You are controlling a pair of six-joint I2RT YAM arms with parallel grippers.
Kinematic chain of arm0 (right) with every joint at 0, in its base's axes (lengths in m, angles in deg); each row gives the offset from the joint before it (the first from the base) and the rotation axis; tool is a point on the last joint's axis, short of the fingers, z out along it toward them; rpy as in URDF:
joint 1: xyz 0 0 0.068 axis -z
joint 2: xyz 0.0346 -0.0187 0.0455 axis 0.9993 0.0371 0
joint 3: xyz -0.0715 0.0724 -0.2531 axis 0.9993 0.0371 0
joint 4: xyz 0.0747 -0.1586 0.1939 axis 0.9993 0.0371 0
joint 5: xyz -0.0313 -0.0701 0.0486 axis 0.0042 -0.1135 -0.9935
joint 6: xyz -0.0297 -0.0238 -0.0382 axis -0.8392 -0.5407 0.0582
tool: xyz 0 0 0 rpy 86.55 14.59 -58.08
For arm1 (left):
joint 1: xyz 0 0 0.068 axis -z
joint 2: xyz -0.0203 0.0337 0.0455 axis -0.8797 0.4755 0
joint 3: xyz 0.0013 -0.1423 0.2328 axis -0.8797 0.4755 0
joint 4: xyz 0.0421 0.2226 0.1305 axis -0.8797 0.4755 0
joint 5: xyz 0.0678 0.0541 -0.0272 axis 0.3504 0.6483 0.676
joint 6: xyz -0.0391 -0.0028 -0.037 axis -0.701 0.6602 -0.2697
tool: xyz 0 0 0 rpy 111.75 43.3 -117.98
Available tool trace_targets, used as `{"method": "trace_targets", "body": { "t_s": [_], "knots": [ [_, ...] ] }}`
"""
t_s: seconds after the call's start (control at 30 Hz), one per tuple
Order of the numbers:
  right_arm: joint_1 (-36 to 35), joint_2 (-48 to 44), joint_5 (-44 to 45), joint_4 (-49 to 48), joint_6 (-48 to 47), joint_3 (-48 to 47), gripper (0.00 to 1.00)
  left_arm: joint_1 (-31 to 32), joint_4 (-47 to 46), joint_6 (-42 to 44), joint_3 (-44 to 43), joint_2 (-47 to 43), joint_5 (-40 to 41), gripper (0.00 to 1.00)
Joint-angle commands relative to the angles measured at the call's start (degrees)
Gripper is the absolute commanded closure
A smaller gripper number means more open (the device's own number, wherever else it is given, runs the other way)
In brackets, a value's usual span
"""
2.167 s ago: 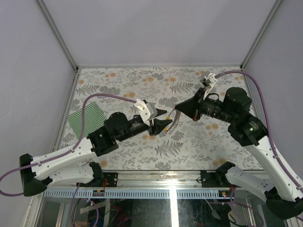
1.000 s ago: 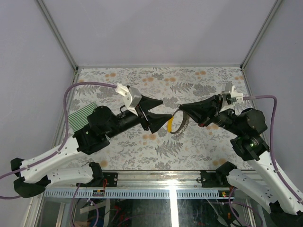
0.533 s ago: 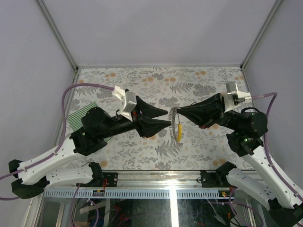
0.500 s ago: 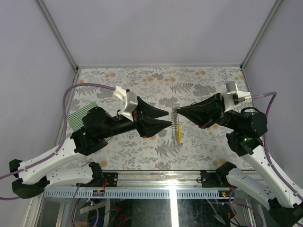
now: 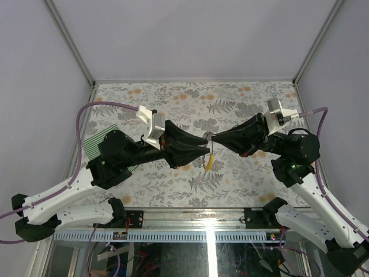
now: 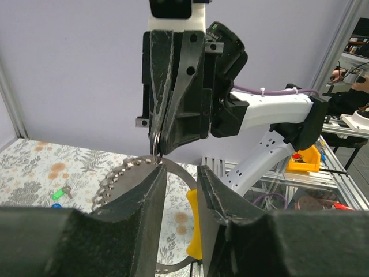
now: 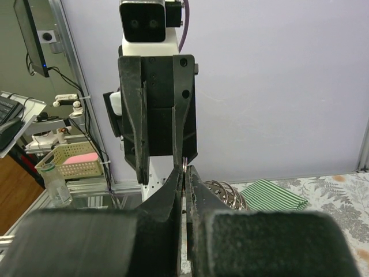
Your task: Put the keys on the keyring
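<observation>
**Item 1, right end effector** (image 5: 214, 137): clenched. It is pinching the small ring at the top end of the keyring (image 6: 124, 173) and holding it in the air over the middle of the surface (image 5: 173, 98).

**Item 2, keyring:** the beaded chain is hanging in a loop from that pinch, clear of the surface. Its yellow tag (image 5: 209, 163) is at the side of the loop.

**Item 3, left end effector** (image 5: 206, 144): you are facing it tip to tip with the right one, nearly touching. Its jaws are standing a little apart and the chain is crossing the gap between them. You cannot tell whether either pad is touching the chain.

**Item 4, keys** (image 6: 57, 195): the green and blue heads are lying together on the surface, well apart from the ring. Neither key is threaded yet.

**Item 5, striped cloth** (image 7: 271, 195): lying flat near the left edge, not involved.

**Hazards, as judged:**
- You are working with very little room at the tips, so a small forward drift is likely to knock the two end effectors together.
- The left jaws may be lining up on the tag or on a slack bead rather than on the chain proper. A tug there could pull the ring out of the right pinch and drop it.
- With both end effectors busy on the ring, nothing is free for the keys.
</observation>
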Motion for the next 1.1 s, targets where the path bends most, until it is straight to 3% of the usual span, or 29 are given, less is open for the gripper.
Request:
{"method": "trace_targets", "body": {
  "t_s": [0.0, 0.17, 0.57, 1.07],
  "knots": [
    [-0.19, 0.17, -2.99, -6.77, 2.09, -0.41, 1.0, -0.11, -4.96, 1.43, -2.54, -0.2, -2.39, 0.73],
    [-0.19, 0.45, -4.26, -8.4, 3.29, -0.54, 1.0, -0.11, -4.97, 1.19, -2.72, 0.33, -2.71, 0.79],
    [-0.23, 0.14, -5.12, -8.83, 4.06, -0.72, 1.0, -0.04, -5.24, 0.83, -3.24, 1.81, -2.78, 0.8],
    [-0.19, 0.39, -5.72, -9.43, 4.79, -0.65, 1.0, -0.07, -4.8, 0.73, -4.62, 3.22, -3.01, 0.99]
  ]
}}
